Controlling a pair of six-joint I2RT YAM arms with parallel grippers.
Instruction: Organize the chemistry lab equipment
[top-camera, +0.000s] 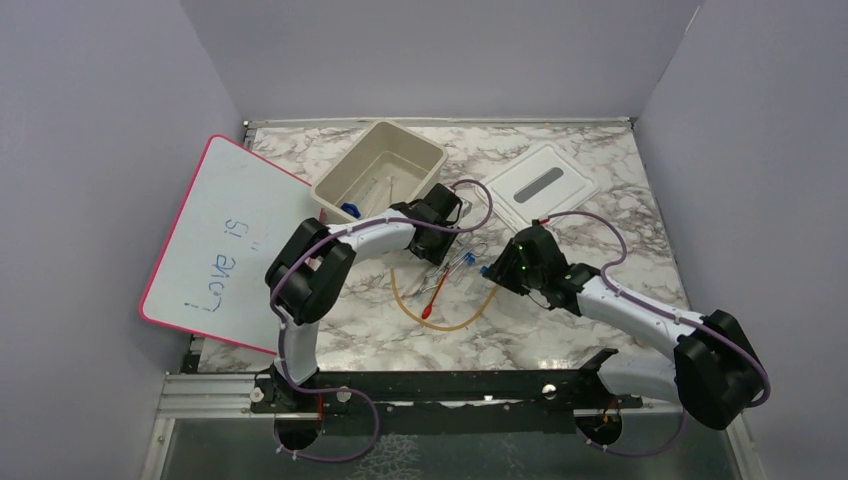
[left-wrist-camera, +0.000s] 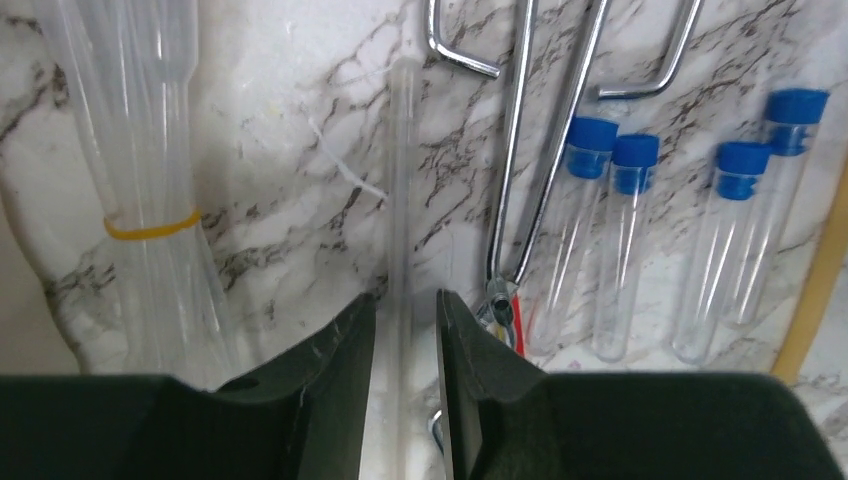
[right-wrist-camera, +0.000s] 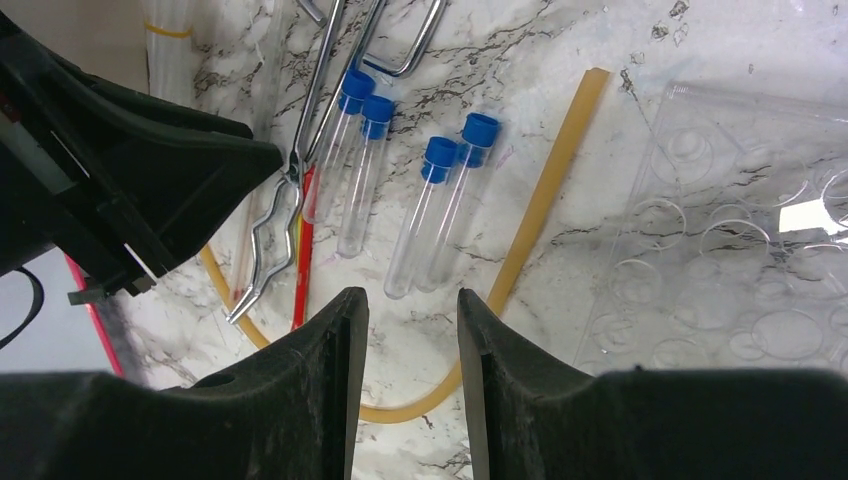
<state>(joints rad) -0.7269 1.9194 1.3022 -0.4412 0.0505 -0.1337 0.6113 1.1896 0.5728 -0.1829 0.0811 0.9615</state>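
Nearest, the right gripper (right-wrist-camera: 410, 300) hangs with fingers spread over bare marble, holding nothing. Room beneath it is bounded by the amber tube (right-wrist-camera: 545, 200) on one side and the tongs (right-wrist-camera: 300, 170) on the other. Just beyond lie four capped tubes (right-wrist-camera: 440, 215), loose and side by side. Farther on, the left gripper (left-wrist-camera: 405, 300) has its fingers narrowly apart astride a clear rod (left-wrist-camera: 403, 180), apparently aligned to pinch it; no contact is evident. The tub (top-camera: 395, 150) stands close behind, the likely destination.
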